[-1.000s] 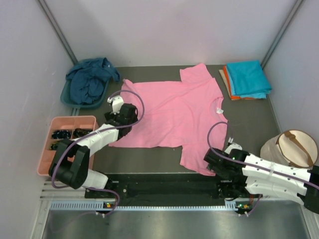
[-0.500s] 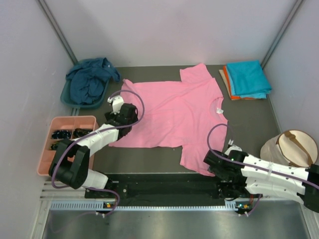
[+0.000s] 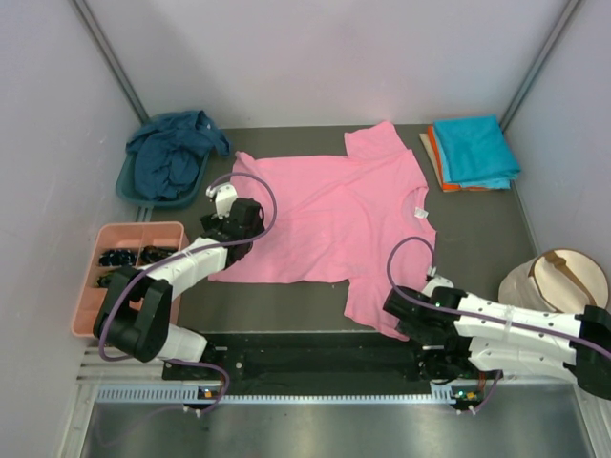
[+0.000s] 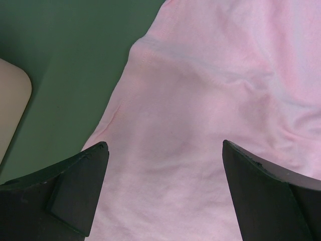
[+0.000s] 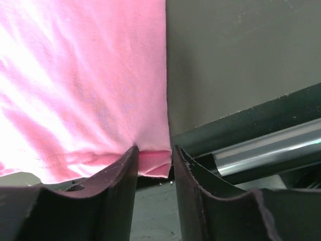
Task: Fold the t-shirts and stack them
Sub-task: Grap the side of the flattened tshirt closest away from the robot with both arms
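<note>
The bright pink t-shirt (image 3: 334, 215) lies spread flat mid-table, also seen in the left wrist view (image 4: 200, 100) and the right wrist view (image 5: 85, 75). My left gripper (image 3: 234, 218) hovers over its left hem, jaws wide open (image 4: 165, 145) with nothing between them. My right gripper (image 3: 398, 318) is at the near sleeve by the table's front edge. Its jaws (image 5: 154, 150) stand narrow around the sleeve's hem corner, with a gap still between them. The navy t-shirt (image 3: 172, 157) is bunched in the teal basin. The turquoise t-shirt (image 3: 474, 148) lies folded on the orange one (image 3: 436, 157) at the back right.
The teal basin (image 3: 129, 186) stands at the back left. A salmon compartment tray (image 3: 91, 286) is at the left edge, its corner in the left wrist view (image 4: 10, 100). A beige round bag (image 3: 558, 286) sits at the right. The metal front rail (image 5: 261, 150) runs just beside the right fingers.
My right gripper's jaws have narrowed around the pink sleeve corner, and that arm has shifted slightly left. The left arm has not moved.
</note>
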{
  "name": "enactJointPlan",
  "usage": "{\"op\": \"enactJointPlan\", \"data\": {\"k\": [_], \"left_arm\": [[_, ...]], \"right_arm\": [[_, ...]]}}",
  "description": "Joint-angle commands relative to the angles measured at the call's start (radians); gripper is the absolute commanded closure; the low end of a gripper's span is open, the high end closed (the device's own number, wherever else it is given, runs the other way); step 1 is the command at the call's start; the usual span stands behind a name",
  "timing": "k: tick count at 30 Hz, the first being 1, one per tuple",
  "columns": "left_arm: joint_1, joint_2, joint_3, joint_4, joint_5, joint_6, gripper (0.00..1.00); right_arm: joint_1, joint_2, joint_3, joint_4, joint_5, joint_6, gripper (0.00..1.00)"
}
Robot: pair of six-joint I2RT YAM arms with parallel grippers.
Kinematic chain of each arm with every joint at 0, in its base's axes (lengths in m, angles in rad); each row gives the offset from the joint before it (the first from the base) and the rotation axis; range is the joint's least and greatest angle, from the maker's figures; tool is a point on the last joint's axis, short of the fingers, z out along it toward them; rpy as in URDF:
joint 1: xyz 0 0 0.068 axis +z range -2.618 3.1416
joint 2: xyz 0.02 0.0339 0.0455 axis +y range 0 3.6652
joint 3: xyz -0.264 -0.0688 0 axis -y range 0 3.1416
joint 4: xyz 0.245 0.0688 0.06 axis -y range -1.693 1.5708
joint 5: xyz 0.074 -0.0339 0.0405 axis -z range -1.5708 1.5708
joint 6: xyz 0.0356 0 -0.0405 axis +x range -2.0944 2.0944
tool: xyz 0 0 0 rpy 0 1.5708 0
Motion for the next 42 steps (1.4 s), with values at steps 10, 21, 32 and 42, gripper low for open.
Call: {"op": "enactJointPlan", "data": {"k": [10, 21, 32, 42], "left_arm": [[0.004, -0.015, -0.014, 0.042, 0.002, -0.009, 0.01], [0.004, -0.004, -0.011, 0.045, 0.006, -0.011, 0.01], [0.004, 0.005, 0.001, 0.041, 0.008, -0.009, 0.01], [0.004, 0.007, 0.004, 0.034, 0.011, -0.011, 0.01]], "right_arm": [[0.017, 0.008, -0.011, 0.05, -0.024, -0.008, 1.0], [0.017, -0.07, 0.012, -0.077, 0.017, 0.019, 0.82], [0.017, -0.089, -0.057, -0.027, 0.0, 0.009, 0.65], [0.017, -0.055, -0.109, 0.062, -0.021, 0.001, 0.64]]}}
